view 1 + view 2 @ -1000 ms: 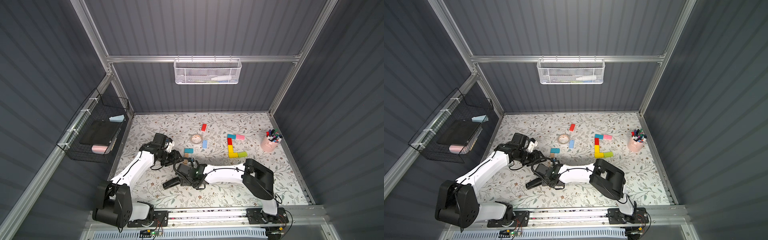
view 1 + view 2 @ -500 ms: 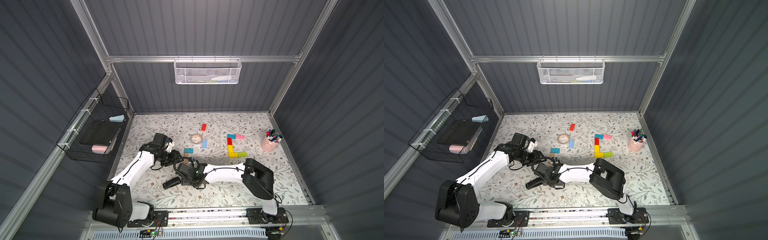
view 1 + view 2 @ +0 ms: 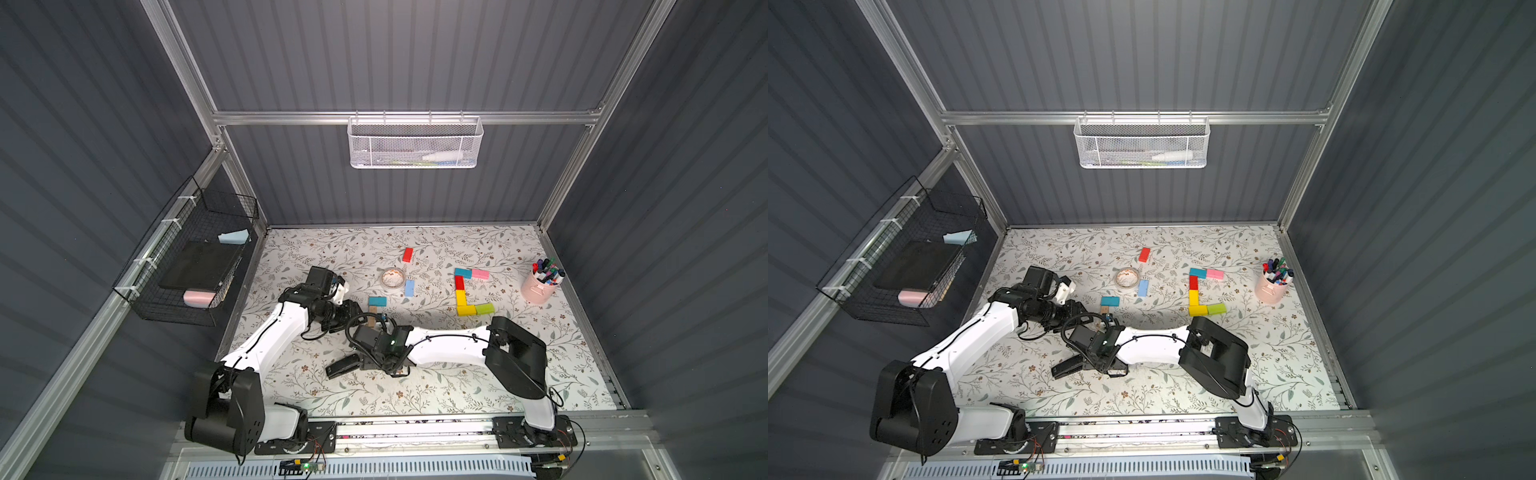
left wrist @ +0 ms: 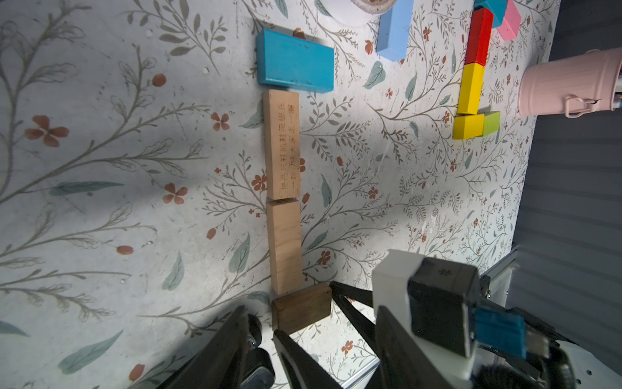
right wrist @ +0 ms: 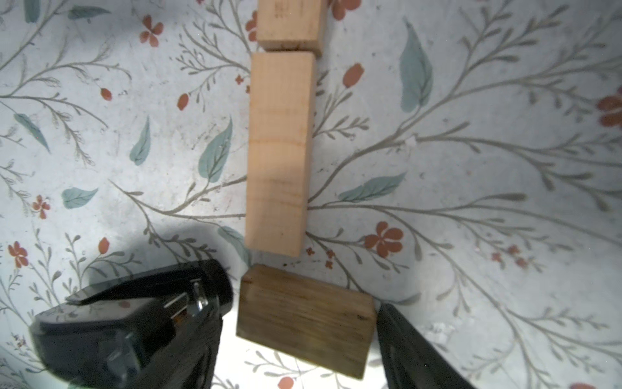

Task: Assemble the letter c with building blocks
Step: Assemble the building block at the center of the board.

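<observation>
Right tool: fingers apart, one on each side of the dark wood block, with a thin gap on one side.
Dark wood block: flat on the counter, lying across the near end of a line of tan blocks.
Left tool: close beside the right tool. I cannot tell if its fingers are apart or together.
Wood line: just ahead of the right tool a plain tan block meets a tan block with writing, then a teal block lying crosswise.
In the way: a black stapler lies right beside the right tool, its end near the dark wood block.
Farther ahead: light blue block, tape roll, red block.
Colored blocks: six touching in a C shape, well off to the side of both tools, near a pink cup of pens.
Counter: white with leaves and small flowers.
Room: dark grey ribbed walls, with a white mesh basket on the back wall and a black wire basket on a side wall.
</observation>
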### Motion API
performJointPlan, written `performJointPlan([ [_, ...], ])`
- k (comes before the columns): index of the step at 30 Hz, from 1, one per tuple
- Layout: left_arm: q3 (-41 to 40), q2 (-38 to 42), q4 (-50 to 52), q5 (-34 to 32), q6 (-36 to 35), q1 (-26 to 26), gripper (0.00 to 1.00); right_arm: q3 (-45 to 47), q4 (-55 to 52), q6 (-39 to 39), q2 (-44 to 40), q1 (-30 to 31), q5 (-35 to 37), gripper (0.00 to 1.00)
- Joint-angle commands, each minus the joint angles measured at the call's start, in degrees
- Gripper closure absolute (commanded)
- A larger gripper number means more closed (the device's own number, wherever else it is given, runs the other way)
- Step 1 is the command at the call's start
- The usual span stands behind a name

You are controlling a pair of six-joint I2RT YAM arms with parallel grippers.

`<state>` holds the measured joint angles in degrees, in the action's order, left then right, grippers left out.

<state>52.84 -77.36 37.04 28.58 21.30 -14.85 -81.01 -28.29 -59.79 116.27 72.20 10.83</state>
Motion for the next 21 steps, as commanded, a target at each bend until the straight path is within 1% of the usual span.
performJointPlan([
  [1,-0.08,1.70,0.67,-0.05,-1.61,0.39,0.41,-2.62,-4.45,-0.58,2.82,0.65,1.47,0.23],
  [4,-0.09,1.78,0.67,0.04,-1.61,0.35,0.41,-3.18,-5.18,-0.61,3.93,0.69,1.63,0.23],
  [10,-0.10,1.91,0.62,0.01,-1.61,0.35,0.41,-2.49,-5.33,-1.55,3.53,0.71,2.35,0.29],
  [21,-0.10,1.86,0.49,0.07,-1.51,0.35,0.41,-0.40,-2.98,-1.81,2.13,0.75,2.52,0.31],
])
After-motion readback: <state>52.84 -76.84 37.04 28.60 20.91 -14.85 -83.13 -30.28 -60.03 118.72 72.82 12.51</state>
